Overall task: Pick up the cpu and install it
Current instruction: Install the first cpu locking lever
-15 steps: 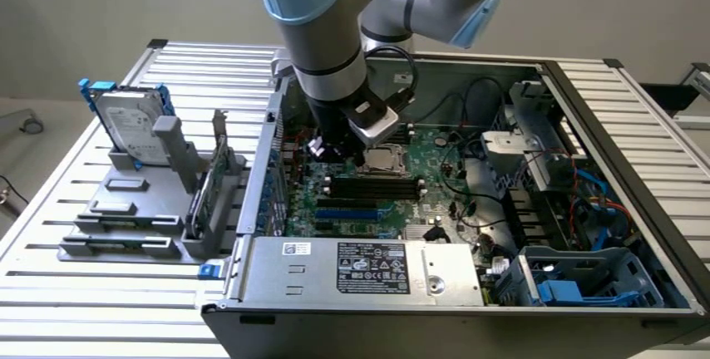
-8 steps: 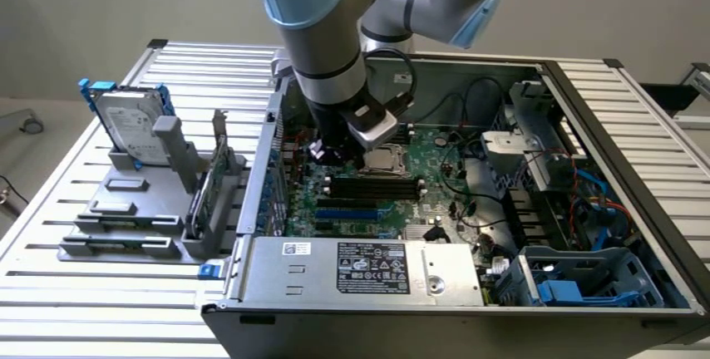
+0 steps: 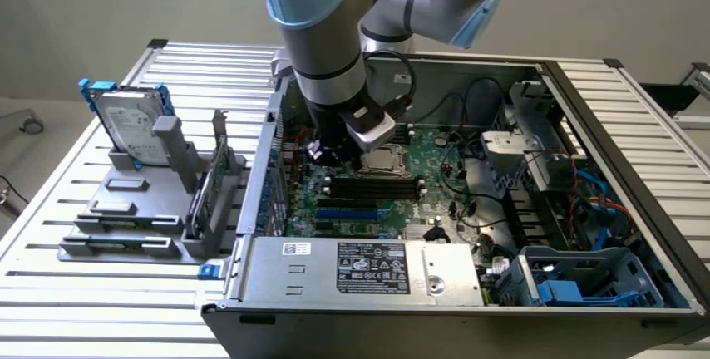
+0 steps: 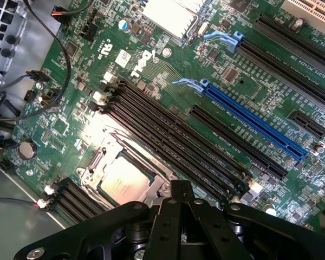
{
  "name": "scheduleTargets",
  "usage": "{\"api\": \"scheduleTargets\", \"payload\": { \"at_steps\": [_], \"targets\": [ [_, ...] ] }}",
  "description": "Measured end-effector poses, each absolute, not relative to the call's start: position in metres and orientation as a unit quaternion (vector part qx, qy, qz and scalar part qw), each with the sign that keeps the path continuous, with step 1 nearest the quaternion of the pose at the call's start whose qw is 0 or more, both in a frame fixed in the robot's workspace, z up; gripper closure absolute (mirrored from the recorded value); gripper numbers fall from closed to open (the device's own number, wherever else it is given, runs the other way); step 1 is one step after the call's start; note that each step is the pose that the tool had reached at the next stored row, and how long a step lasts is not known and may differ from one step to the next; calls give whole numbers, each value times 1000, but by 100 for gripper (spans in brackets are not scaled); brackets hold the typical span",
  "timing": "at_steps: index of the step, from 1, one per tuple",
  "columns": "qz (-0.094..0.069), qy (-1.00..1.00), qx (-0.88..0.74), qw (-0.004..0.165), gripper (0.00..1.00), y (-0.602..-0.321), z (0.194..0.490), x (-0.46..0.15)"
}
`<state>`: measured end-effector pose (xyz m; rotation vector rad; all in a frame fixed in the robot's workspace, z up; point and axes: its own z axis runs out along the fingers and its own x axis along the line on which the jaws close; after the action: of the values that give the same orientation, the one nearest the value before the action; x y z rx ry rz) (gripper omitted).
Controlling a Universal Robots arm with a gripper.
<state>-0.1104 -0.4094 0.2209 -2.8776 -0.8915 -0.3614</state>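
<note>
- The robot arm's tool hangs inside an open computer case on a slatted metal worktop, just above the green motherboard.
- Its black fingers are pressed together and hold nothing.
- The cpu, a silvery-grey square, lies flat in the metal-framed socket, beside black memory slots.
- In the wrist view, the fingertips sit just past the socket's edge.
- At the exterior view's left, a hard drive in a blue bracket stands upright on a grey rack.
</note>
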Motion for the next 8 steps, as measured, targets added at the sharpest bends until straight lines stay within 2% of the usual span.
{"api": "scheduleTargets", "payload": {
  "at_steps": [8],
  "targets": [
    [-118,-293,-947,54,89,-409,216,-110]
  ]
}}
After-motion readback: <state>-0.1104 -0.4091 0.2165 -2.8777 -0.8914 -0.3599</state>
